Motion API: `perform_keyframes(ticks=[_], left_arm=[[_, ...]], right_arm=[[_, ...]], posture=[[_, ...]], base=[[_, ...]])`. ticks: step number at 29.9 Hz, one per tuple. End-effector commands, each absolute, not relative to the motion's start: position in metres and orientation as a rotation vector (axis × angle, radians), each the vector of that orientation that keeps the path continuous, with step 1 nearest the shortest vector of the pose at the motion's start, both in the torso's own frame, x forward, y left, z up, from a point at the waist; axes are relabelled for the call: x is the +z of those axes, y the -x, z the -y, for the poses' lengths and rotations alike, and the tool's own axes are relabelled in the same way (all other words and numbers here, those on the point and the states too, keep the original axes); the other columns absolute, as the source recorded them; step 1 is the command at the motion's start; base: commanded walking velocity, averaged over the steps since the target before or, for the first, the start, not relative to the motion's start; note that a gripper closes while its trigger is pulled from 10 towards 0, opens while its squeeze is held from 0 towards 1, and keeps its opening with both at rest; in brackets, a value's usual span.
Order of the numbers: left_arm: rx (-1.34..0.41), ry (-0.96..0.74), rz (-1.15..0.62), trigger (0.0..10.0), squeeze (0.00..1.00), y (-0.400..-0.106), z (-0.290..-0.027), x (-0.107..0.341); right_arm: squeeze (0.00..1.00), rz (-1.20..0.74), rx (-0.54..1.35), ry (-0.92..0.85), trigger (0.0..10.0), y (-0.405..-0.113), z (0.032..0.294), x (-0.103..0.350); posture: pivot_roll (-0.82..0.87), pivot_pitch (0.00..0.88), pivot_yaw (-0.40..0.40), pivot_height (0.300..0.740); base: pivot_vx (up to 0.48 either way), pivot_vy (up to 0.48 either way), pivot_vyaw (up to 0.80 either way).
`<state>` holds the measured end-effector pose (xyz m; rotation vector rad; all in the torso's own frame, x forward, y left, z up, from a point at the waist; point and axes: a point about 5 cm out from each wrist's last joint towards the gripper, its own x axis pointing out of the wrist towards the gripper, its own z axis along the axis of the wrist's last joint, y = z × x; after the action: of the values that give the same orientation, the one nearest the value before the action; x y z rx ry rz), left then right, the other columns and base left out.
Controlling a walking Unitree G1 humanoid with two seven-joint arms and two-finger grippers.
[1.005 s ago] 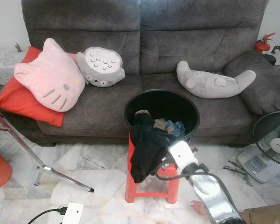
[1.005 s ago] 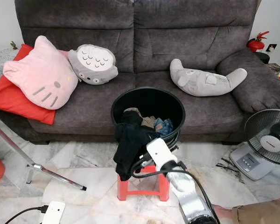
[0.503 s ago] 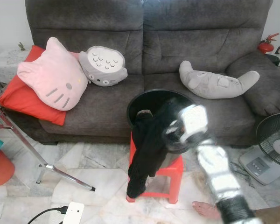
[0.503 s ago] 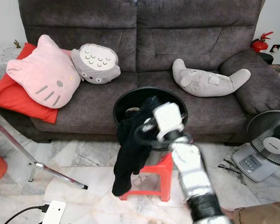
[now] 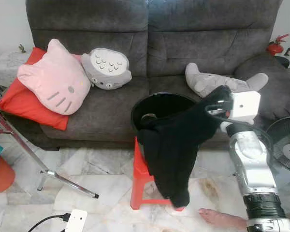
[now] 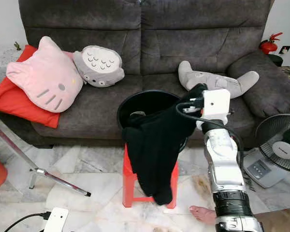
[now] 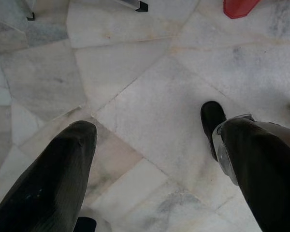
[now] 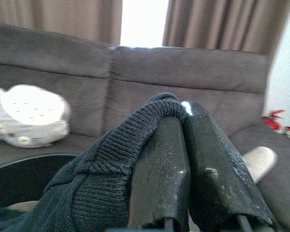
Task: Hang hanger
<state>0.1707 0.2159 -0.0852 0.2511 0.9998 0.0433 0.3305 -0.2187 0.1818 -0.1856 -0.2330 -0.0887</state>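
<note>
My right gripper (image 5: 216,103) is raised above and to the right of the black basket (image 5: 160,102), shut on a black knitted garment (image 5: 174,145). In the right wrist view both fingers (image 8: 203,159) are pressed together with the knit (image 8: 96,188) pinched between them. The garment drapes from the gripper across the basket's rim and hangs in front of the red stool (image 5: 140,175) under the basket. More clothes (image 5: 148,117) lie inside the basket. My left gripper (image 7: 150,135) hangs open over the marble floor.
A grey sofa (image 5: 150,53) stands behind the basket with a pink cat cushion (image 5: 53,79), a grey round plush (image 5: 106,67) and a long grey plush (image 5: 203,79). A fan (image 5: 285,147) stands at right, metal stand legs (image 5: 43,171) at left. A person's bare foot (image 5: 222,218) is near my right arm.
My right arm has swung up and to the right, pulling the black garment out of the basket; it now hangs stretched from the gripper down over the stool.
</note>
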Motion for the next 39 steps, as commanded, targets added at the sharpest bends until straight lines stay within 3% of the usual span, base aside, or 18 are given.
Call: perform_keyframes(ticks=[1,12,20,30,39], left_arm=[[0.05,-0.262,-1.017,10.0,0.0,-0.167,-0.218,-0.087],[0.047,-0.267,-1.02,10.0,0.0,-0.166,-0.218,-0.087],[0.048,-0.267,-1.021,10.0,0.0,-0.166,-0.218,-0.087],[0.048,-0.268,-1.019,10.0,0.0,-0.168,-0.218,-0.086],[0.052,-0.267,-1.016,10.0,0.0,-0.169,-0.218,-0.086]], right_arm=[[0.0,0.252,-0.133,0.19,0.0,-0.332,0.227,0.191],[0.0,0.229,-0.204,0.249,0.0,-0.339,0.249,0.199],[0.0,0.136,-0.285,0.313,0.0,-0.359,0.269,0.204],[0.0,0.197,-0.244,0.308,0.0,-0.383,0.258,0.236],[0.0,0.309,-0.226,0.373,0.0,-0.407,0.244,0.312]], posture=[[-0.05,0.0,0.046,0.74],[-0.06,0.0,0.051,0.74],[-0.05,0.0,0.052,0.74],[-0.06,0.0,0.059,0.74],[-0.06,0.0,0.065,0.74]], base=[[0.0,0.0,0.0],[0.0,0.0,0.0],[0.0,0.0,0.0],[0.0,0.0,0.0],[0.0,0.0,0.0]])
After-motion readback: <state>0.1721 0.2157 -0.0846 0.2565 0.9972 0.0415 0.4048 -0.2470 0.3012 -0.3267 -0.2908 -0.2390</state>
